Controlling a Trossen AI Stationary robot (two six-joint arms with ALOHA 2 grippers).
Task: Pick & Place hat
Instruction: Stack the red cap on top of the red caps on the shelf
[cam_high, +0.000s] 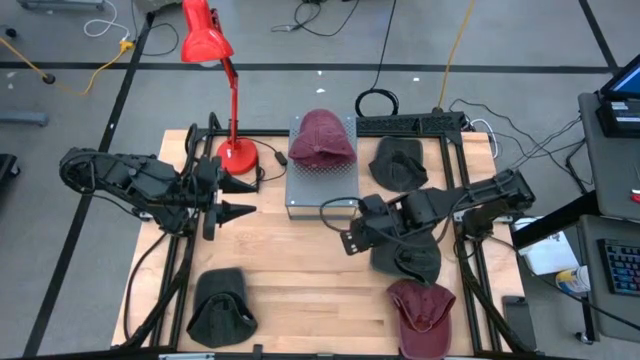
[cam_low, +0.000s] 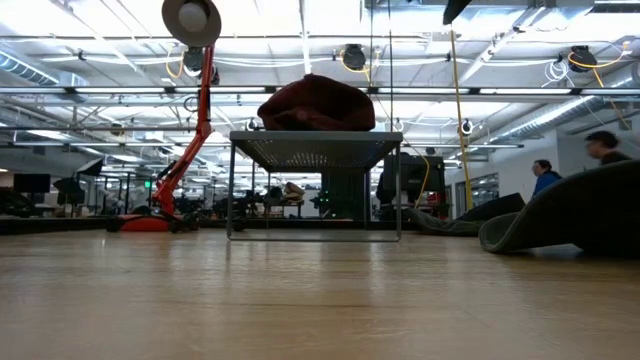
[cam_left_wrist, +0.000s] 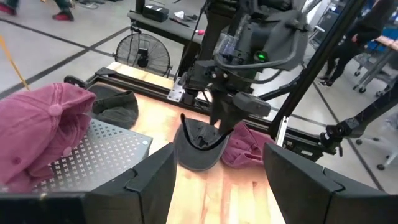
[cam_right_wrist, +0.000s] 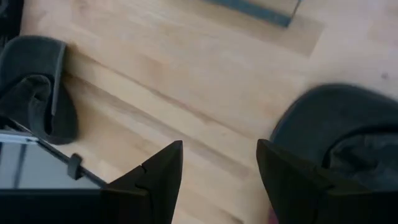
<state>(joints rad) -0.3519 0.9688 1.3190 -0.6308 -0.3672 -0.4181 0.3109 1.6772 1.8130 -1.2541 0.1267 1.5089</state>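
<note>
A maroon hat (cam_high: 322, 138) (cam_left_wrist: 43, 130) lies on top of the grey perforated stand (cam_high: 322, 185) at the table's far middle. A dark hat (cam_high: 410, 258) (cam_left_wrist: 199, 148) lies on the wood at the right, brim up. My right gripper (cam_high: 352, 238) (cam_right_wrist: 219, 180) hangs open above the bare wood beside that hat's left edge, pointing steeply down. A second maroon hat (cam_high: 425, 315) lies nearer. Other dark hats lie at the far right (cam_high: 400, 162) and near left (cam_high: 220, 308). My left gripper (cam_high: 243, 198) (cam_left_wrist: 217, 180) waits open at the left, raised.
A red desk lamp (cam_high: 225, 90) stands at the far left beside the stand. Bare wood spans the table's middle and near edge (cam_high: 320, 300). Black frame rails (cam_high: 465, 270) run along the sides. In the low view, people (cam_low: 600, 145) stand in the room beyond.
</note>
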